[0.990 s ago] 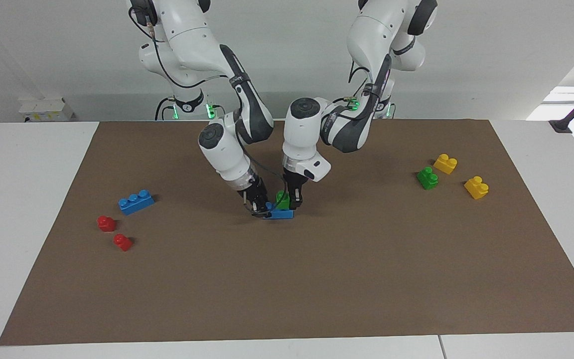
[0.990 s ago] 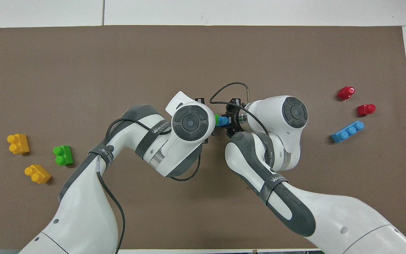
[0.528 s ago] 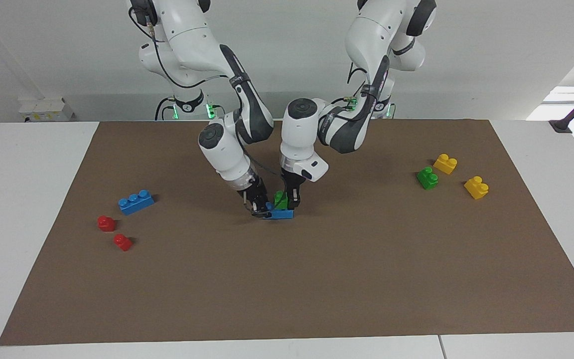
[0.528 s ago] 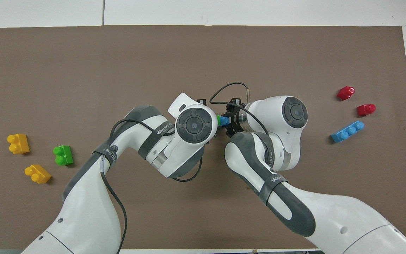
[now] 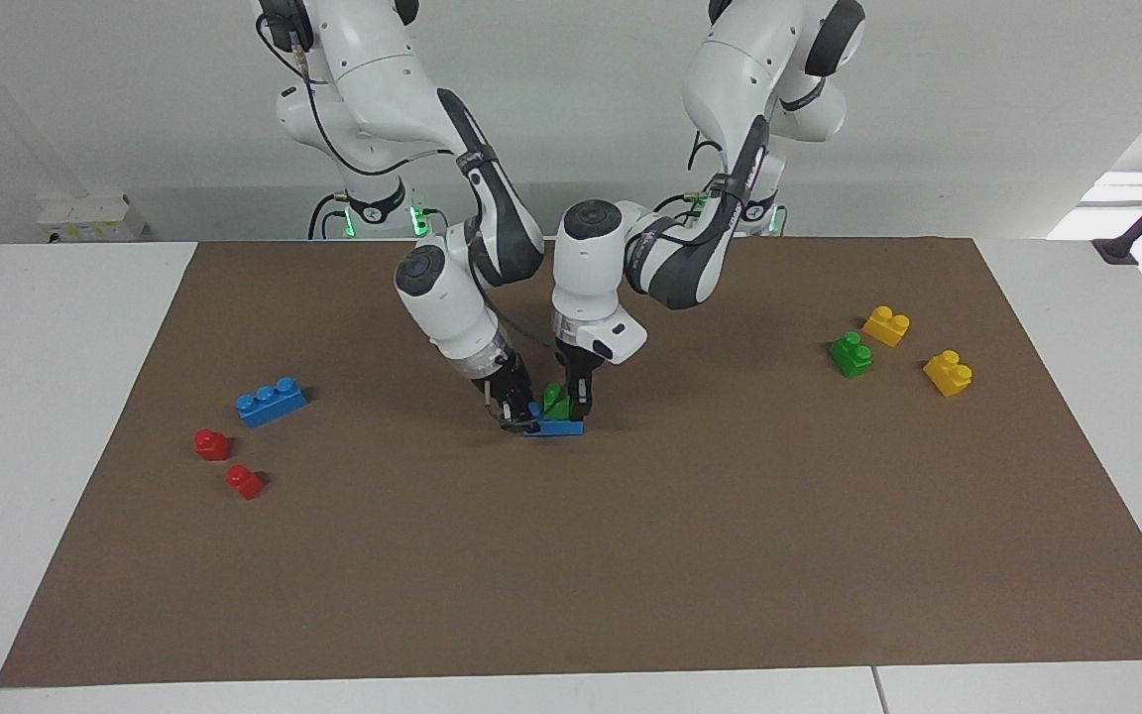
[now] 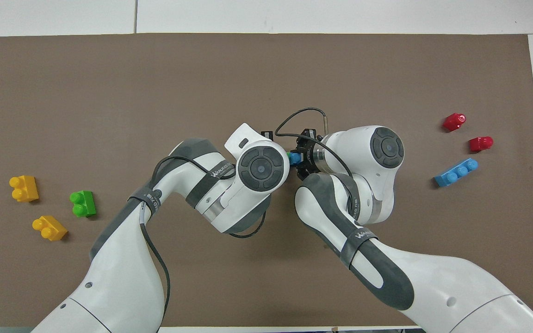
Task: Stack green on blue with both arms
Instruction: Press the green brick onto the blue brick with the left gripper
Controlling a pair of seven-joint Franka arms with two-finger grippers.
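In the middle of the mat lies a blue brick (image 5: pixel 559 428), three studs long. A green brick (image 5: pixel 557 399) sits on top of it, at the end toward the left arm. My left gripper (image 5: pixel 571 405) comes down from above and is shut on the green brick. My right gripper (image 5: pixel 521 411) leans in at a slant and is shut on the blue brick's other end. In the overhead view the left wrist covers most of the pair; only a sliver of the green brick (image 6: pixel 289 157) and one stud of the blue brick (image 6: pixel 295 158) show beside the right gripper (image 6: pixel 300 160).
Toward the right arm's end lie a second blue brick (image 5: pixel 271 401) and two red bricks (image 5: pixel 211 443) (image 5: pixel 244 482). Toward the left arm's end lie a second green brick (image 5: pixel 851 353) and two yellow bricks (image 5: pixel 886 325) (image 5: pixel 948 372). A brown mat (image 5: pixel 630 575) covers the table.
The left arm has shifted a little toward the right arm's end, carrying the green brick slightly along and down onto the blue brick. The right arm has held still.
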